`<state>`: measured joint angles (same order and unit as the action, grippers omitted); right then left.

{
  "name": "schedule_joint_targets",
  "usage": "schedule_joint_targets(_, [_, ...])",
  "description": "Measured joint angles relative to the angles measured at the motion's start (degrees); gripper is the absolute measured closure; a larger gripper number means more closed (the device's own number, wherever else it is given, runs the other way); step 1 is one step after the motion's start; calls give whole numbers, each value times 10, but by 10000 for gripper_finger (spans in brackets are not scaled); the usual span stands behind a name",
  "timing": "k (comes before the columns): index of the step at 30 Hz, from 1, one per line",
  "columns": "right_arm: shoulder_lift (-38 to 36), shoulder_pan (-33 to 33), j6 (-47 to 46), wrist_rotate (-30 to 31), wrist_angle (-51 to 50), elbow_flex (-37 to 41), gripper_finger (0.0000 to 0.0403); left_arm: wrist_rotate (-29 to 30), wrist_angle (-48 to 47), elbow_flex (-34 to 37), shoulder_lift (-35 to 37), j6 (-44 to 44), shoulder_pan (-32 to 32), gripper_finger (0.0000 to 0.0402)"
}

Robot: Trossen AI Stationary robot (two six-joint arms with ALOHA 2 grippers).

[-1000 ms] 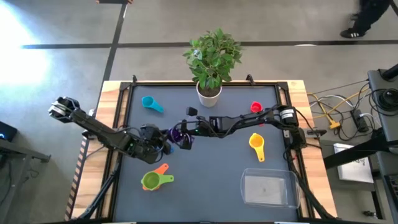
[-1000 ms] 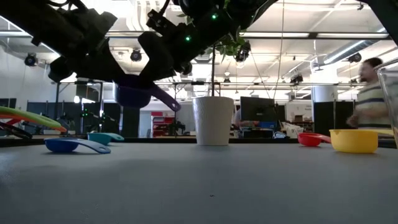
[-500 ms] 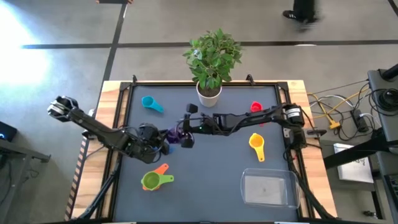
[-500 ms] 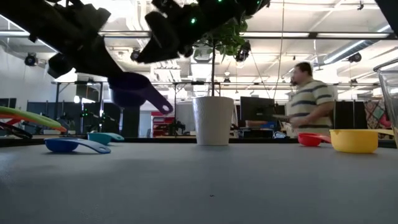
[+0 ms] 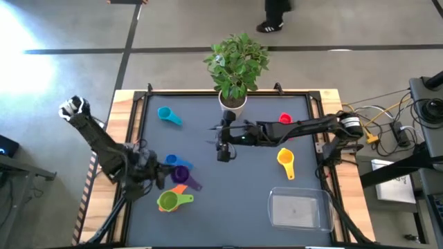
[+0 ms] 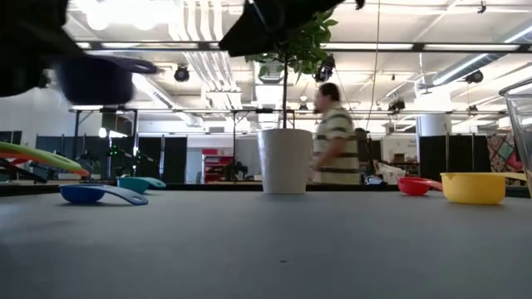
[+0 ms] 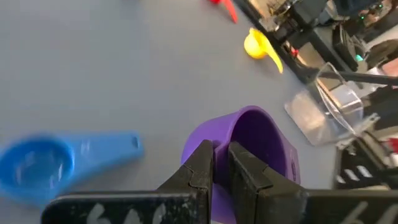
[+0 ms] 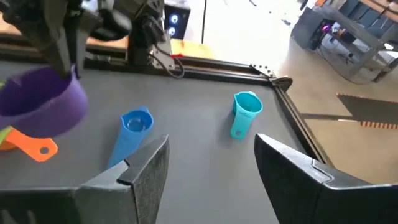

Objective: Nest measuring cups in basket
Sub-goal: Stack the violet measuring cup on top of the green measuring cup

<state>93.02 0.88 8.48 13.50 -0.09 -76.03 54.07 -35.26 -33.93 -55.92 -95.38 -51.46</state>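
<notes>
Purple measuring cup (image 7: 252, 146) held above blue cup (image 7: 37, 167).

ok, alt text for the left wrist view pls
The left gripper is shut on the rim of the purple cup, held above the grey table. A blue cup lies beside it; a yellow cup and the clear basket sit farther off.

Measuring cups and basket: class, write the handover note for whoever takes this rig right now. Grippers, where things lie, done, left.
Left gripper: shut on the purple cup, held above the table.
Right gripper: open, empty, mid-table near the plant pot.
On the table: blue cup, teal cup, red cup, yellow cup, green cup on the orange cup.
Basket: empty.
Done: nothing in the basket.
Left: all seven.
</notes>
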Motion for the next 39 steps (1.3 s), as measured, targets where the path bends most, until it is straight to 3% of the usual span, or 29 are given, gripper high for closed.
schedule_joint_targets(5, [-51,0,-23,0,44,72,177,1,-40,0,-9,-144,-75,391])
schedule_joint_targets(12, [-107,1,-54,-2,95,153,177,-58,-55,-9,-11,-227,-109,391])
schedule_joint_targets(19, [-141,9,-81,-2,115,201,177,-111,-190,-117,-18,-245,-126,392])
schedule_joint_targets(24, [-147,26,-86,-2,130,220,177,-107,-307,-187,-50,-295,-155,392])
schedule_joint_targets(28, [-144,35,-85,-1,131,223,177,-76,-272,-186,-77,-297,-155,392])
schedule_joint_targets(39, [-146,45,-75,0,138,220,177,-70,-84,-117,-166,-299,-154,392])
